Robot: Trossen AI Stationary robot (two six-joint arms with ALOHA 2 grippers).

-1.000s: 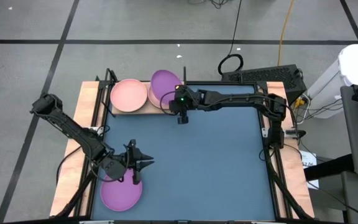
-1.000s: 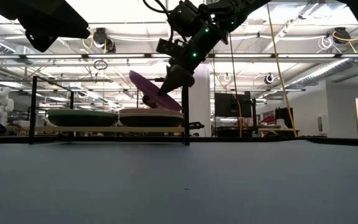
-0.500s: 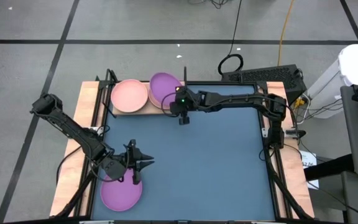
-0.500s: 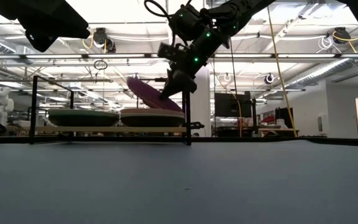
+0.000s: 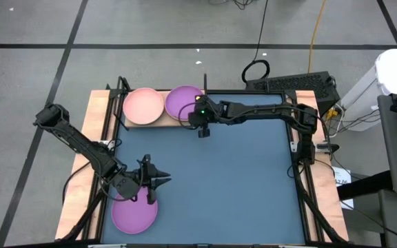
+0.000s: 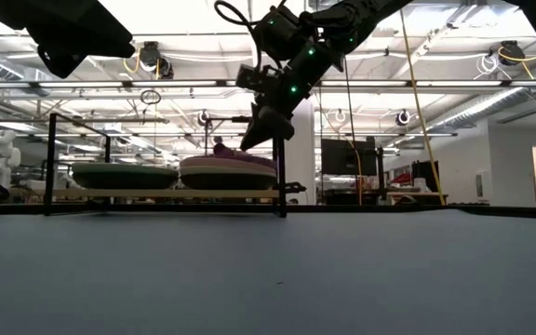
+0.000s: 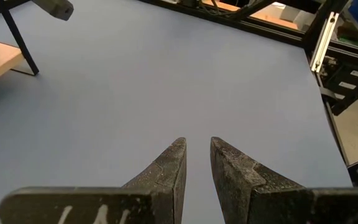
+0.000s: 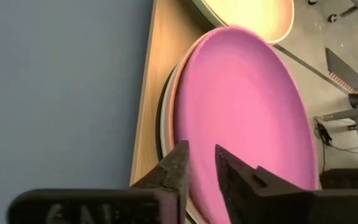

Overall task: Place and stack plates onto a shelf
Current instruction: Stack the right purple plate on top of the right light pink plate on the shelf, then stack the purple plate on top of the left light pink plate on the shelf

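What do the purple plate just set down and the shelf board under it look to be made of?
Purple plate: probably plastic, judging by its even colour, smooth face and soft sheen. Shelf board: looks like light wood or a wood laminate, pale tan with faint grain, matte; which one I cannot tell. Its post looks like thin black metal.

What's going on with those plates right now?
Right gripper at shelf, purple plate lying flat on right stack. Left gripper empty, waiting beside last purple plate. Nothing in the way.
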